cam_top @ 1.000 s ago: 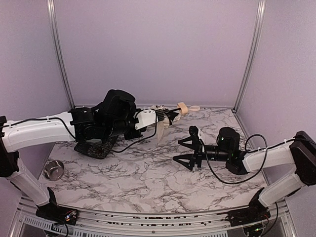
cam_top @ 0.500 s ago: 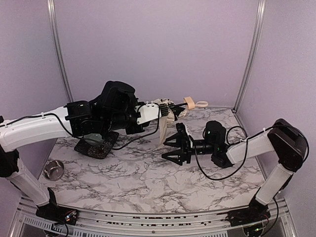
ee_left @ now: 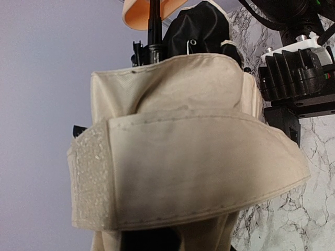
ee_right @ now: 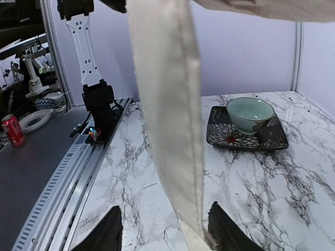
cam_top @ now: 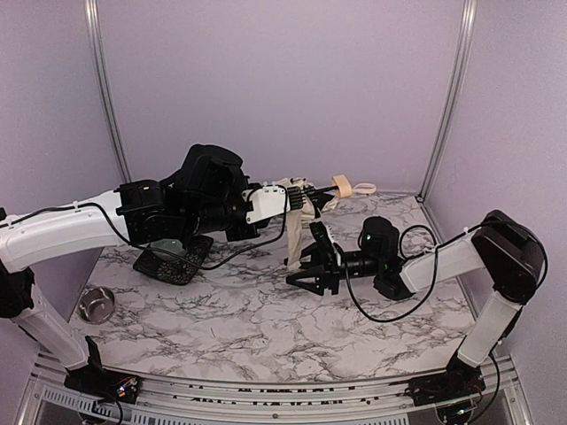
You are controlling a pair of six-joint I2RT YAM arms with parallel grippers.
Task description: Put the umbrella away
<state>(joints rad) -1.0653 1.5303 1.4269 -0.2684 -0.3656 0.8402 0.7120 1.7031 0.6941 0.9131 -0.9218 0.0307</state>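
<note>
My left gripper is shut on the umbrella and holds it up off the table, near the back middle. Its tan handle points right and a cream flap hangs down. In the left wrist view the cream fabric fills the frame and hides my fingers; the black lining, thin shaft and handle show at the top. My right gripper is open with the hanging flap between its fingers, not clamped.
A dark patterned square plate with a pale green bowl sits at the back left, under my left arm. A small metal bowl stands near the left edge. Purple walls close off the back and sides.
My right gripper has moved left, up to the hanging flap, and is closing. My left gripper has lifted the umbrella a little and shifted it right.
</note>
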